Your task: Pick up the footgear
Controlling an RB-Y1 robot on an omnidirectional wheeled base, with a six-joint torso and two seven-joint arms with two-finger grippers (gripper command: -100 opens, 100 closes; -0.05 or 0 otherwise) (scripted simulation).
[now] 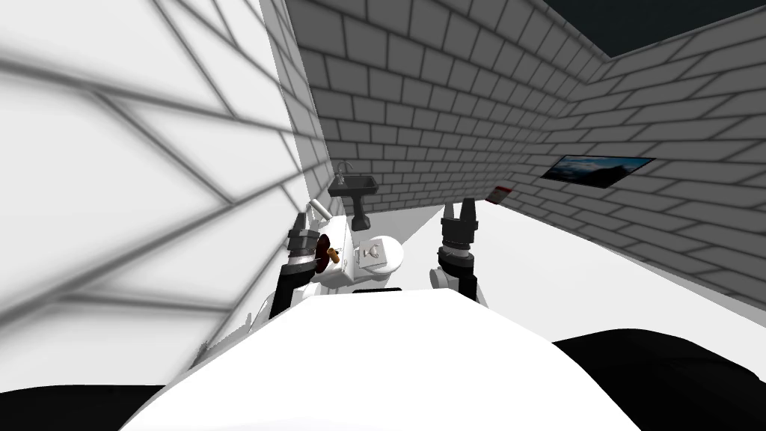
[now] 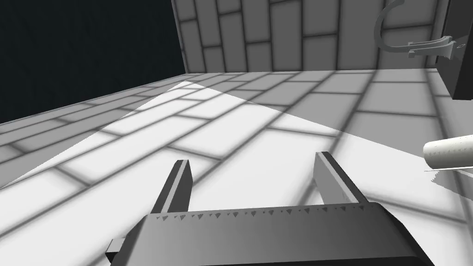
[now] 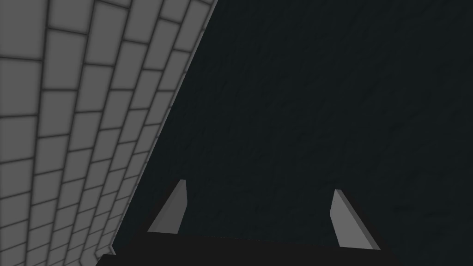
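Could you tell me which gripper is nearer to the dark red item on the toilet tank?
Left. The left gripper is just beside the dark red item; the right gripper is beyond the toilet bowl, well apart from it.

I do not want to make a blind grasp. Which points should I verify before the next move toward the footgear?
1. Left end effector open: ok.
2. Right end effector open: ok.
3. Footgear identified: cannot tell. A small grey thing lies on the toilet lid and may be it.
4. Working end effector aimed at that thing: not ok. The left one faces the tiled wall.
5. Both end effectors free of load: ok.
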